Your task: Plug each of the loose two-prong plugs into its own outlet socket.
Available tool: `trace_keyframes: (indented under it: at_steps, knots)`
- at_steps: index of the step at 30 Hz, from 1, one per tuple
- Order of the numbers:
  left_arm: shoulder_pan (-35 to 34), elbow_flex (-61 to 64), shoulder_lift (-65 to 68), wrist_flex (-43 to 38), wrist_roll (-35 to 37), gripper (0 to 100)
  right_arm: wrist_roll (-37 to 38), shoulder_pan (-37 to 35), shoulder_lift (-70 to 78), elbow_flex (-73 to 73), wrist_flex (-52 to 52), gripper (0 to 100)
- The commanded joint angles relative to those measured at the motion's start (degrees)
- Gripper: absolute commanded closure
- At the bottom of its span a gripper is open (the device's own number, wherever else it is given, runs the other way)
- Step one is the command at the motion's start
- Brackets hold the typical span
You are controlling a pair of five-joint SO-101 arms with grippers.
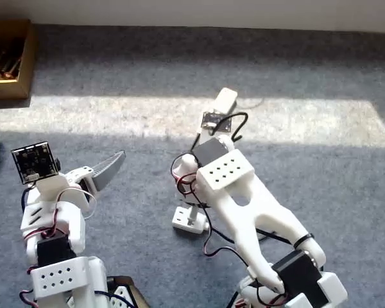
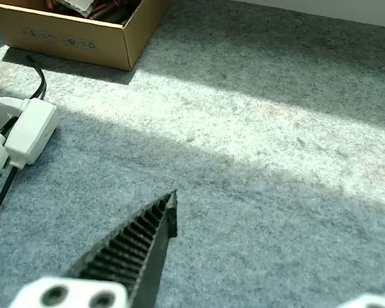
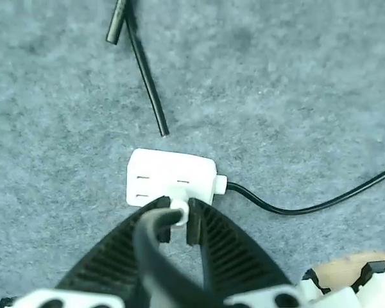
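My right gripper [image 3: 178,217] is shut on a small white two-prong plug [image 3: 178,206], whose black cord [image 3: 147,247] runs back between the fingers. The plug is right at the edge of a white outlet socket [image 3: 171,178]; I cannot tell whether the two touch. The socket lies flat on the grey carpet with its slots facing up. In the high view the same socket [image 1: 226,99] lies just below the right gripper [image 1: 215,123]. A second white block [image 1: 191,219] lies beside the right arm, partly hidden by it. My left gripper [image 1: 112,163] hovers open over bare carpet, and its dark ribbed finger [image 2: 138,247] holds nothing.
A cardboard box [image 1: 9,61] of parts stands at the far left corner. A white adapter [image 2: 31,133] with a black cable lies at the left edge. The socket's black cable [image 3: 308,206] trails away, and a thin black rod [image 3: 144,74] lies beyond it. A sunlit strip crosses the carpet.
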Motion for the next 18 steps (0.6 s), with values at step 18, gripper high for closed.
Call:
trace_keyframes:
  at_steps: [18]
  knots:
    - [0.8,0.0,-0.5,-1.0,0.2,47,2.8,5.5,-1.0,-2.5,-0.3,99.2]
